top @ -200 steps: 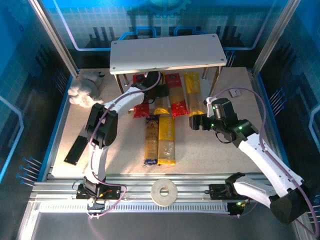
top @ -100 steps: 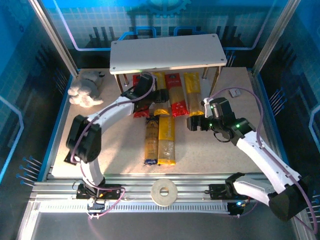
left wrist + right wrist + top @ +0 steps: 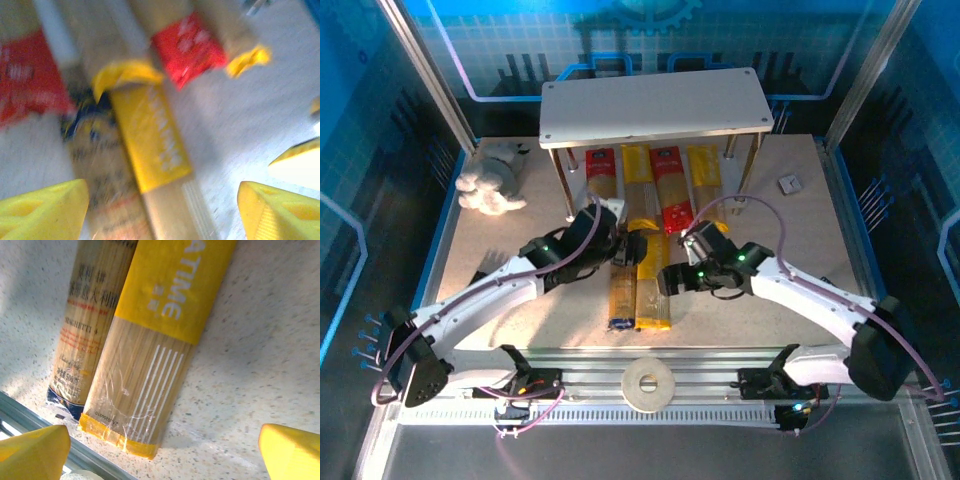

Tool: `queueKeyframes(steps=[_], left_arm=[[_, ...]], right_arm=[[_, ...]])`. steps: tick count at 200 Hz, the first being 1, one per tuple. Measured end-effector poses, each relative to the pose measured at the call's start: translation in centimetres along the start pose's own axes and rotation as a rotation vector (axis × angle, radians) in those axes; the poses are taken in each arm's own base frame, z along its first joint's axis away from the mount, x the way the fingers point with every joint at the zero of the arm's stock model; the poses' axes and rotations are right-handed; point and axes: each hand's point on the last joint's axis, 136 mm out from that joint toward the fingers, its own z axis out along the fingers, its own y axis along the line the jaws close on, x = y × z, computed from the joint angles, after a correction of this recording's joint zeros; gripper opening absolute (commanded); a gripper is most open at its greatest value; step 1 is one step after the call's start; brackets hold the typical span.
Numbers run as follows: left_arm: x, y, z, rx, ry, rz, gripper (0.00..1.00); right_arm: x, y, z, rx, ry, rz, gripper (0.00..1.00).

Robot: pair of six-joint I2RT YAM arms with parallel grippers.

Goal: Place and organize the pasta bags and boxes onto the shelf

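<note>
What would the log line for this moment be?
left gripper open above front packs | right gripper open above yellow pack | four packs at shelf | nothing held

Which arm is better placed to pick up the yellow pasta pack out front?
Right, probably. The right claw hangs open over the yellow pack, framed between its fingers. The left claw sits by the pack's far end.

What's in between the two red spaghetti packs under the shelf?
A yellow spaghetti pack lies there, side by side with one red pack and the other red pack. The top external view shows it.
</note>
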Motion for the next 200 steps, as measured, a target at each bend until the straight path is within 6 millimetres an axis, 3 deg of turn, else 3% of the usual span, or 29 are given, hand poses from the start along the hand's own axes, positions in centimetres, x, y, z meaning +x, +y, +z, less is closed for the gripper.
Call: queueKeyframes(steps=[15,32,82,200], left_arm=[[2.9,1.7,0.0,-0.034,0.056,-0.026,0.8],[4.0,2.5,-1.1,-0.037,0.057,-0.053,0.82],[2.9,2.3,-4.7,0.038,-0.054,-0.112,0.82],[2.2,3.8,-5.3,0.005,-0.091,-0.15,0.83]], right_arm=[[0.8,0.2,1.4,0.021,0.04,-0.001,0.98],[1.2,0.4,2.9,0.049,0.082,-0.007,1.0],[0.3,1.3,5.7,0.091,0.12,-0.026,1.0],[-0.6,1.7,9.9,0.13,0.184,-0.028,1.0]])
